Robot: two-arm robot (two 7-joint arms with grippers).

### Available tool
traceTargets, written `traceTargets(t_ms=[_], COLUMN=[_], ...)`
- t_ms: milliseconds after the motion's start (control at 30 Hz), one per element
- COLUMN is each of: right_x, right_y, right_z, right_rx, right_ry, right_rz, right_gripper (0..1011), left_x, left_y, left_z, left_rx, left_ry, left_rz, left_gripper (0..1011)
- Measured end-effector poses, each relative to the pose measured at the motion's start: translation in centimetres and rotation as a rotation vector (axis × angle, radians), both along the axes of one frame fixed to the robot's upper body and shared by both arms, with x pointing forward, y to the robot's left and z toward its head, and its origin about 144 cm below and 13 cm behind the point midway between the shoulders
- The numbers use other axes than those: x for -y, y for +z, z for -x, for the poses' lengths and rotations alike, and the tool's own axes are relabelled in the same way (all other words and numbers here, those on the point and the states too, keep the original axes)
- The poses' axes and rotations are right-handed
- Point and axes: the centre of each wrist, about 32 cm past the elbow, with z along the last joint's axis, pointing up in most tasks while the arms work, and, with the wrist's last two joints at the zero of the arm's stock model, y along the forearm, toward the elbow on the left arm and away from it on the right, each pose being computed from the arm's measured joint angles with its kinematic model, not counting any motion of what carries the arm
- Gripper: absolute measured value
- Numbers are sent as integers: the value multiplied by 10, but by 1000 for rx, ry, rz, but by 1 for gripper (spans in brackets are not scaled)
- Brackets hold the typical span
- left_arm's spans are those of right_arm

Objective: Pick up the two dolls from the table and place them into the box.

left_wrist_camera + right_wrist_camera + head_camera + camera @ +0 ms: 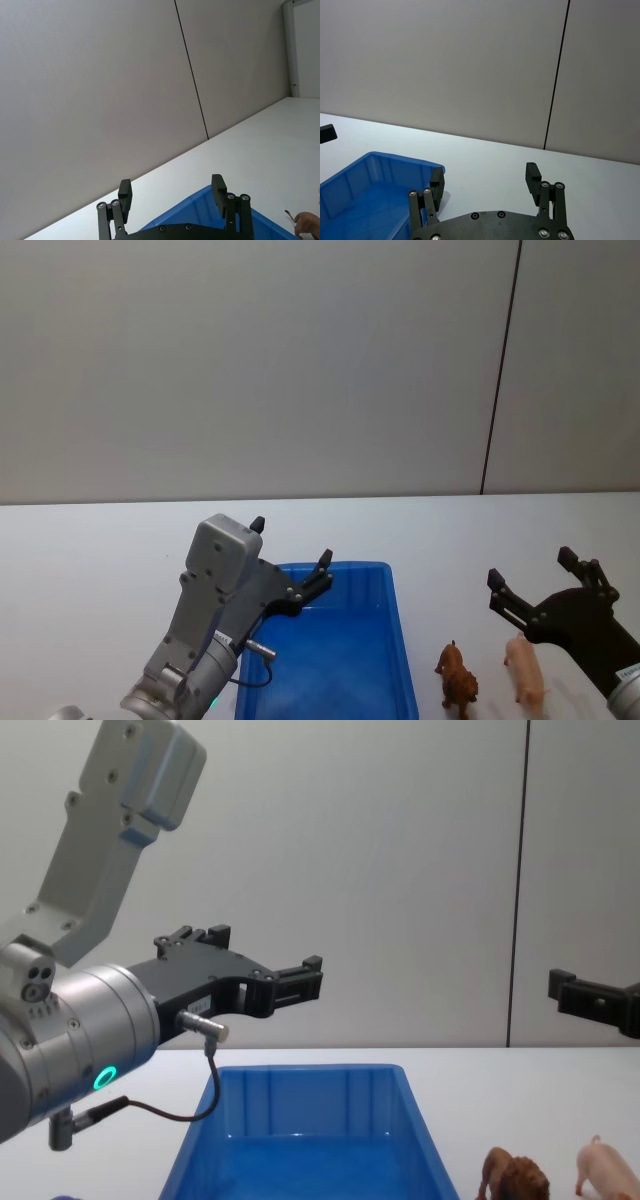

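The blue box [402, 650] sits on the white table [90, 560] in front of me, with nothing showing inside it. To its right stand the two dolls side by side: the brown lion [458, 677] nearer the box and the pink pig [526, 672] beyond it. My left gripper [291, 542] hovers open and empty above the box's far left corner. Open and empty too, my right gripper [530, 567] hangs in the air just past the pig. From the chest view, the lion [515, 1177] and pig [608, 1170] stand right of the box [300, 1075].
A plain grey wall [300, 360] with a dark vertical seam rises behind the table. Bare white tabletop stretches left of the box and behind it. A cable loops from the left wrist [205, 1070] down near the box's left rim.
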Motion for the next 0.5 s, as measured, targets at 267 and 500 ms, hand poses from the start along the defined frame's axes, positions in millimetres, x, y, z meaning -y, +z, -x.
traceTargets(t_ms=[267, 500], right_x=[0, 0], right_y=[0, 0], right_z=[0, 0], right_rx=[0, 0], right_ry=[0, 0], right_rz=[0, 0], right_gripper=[1001, 1001], left_x=[0, 0], left_y=[0, 0], left_z=[0, 0], left_rx=[0, 0], left_ry=[0, 0], left_rz=[0, 0], left_gripper=[1001, 1001])
